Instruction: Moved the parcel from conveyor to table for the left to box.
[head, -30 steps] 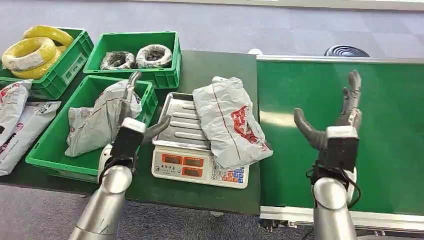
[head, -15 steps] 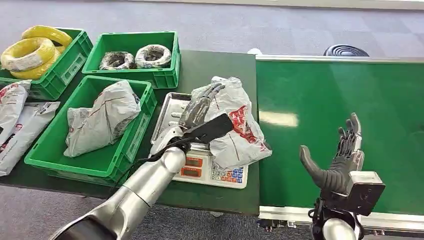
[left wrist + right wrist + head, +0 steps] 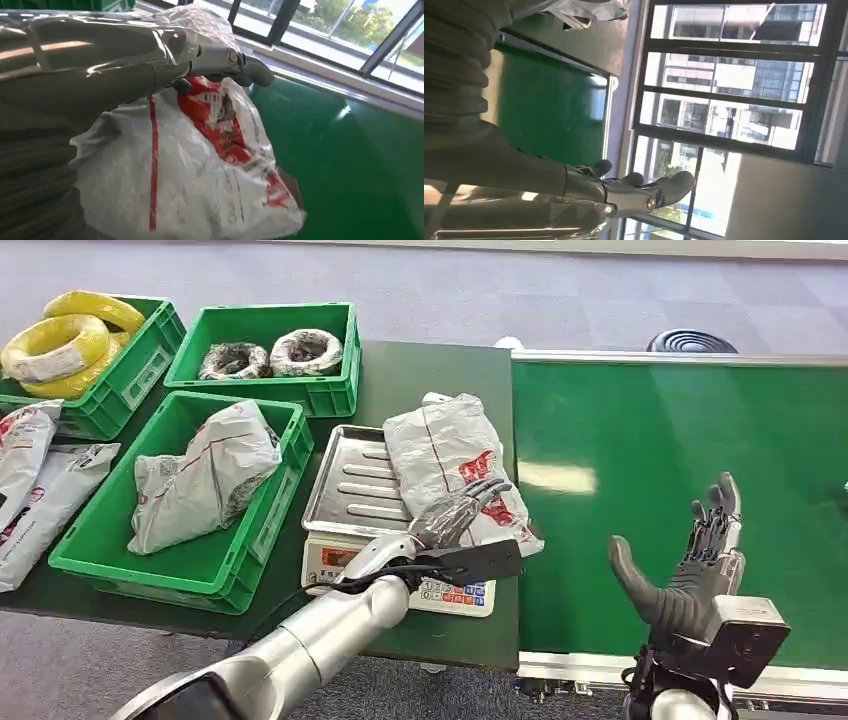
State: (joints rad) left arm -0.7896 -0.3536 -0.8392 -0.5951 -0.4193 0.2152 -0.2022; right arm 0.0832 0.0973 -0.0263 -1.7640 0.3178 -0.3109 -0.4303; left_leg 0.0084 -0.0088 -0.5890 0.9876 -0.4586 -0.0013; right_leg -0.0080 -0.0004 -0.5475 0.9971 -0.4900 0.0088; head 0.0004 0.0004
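Note:
The parcel (image 3: 445, 455), a grey-white plastic bag with red print, lies across the metal tray (image 3: 350, 480) of a weighing scale (image 3: 345, 558) on the dark table, next to the green conveyor (image 3: 680, 430). My left hand (image 3: 458, 515) reaches across the scale with its fingers stretched over the parcel's near end. In the left wrist view the fingers (image 3: 220, 55) lie flat above the parcel (image 3: 200, 170), not closed on it. My right hand (image 3: 695, 560) is held up with fingers apart over the conveyor's near edge, holding nothing; the right wrist view shows its fingers (image 3: 639, 192) spread.
A green crate (image 3: 285, 490) left of the scale holds another bagged parcel (image 3: 205, 475). Behind it stand crates with dark wire coils (image 3: 270, 352) and yellow cable coils (image 3: 65, 340). More bags (image 3: 30, 480) lie at the table's left edge.
My left arm swung from the green crate across the scale, and its hand now lies over the parcel's near end. My right hand dropped lower toward the conveyor's front edge.

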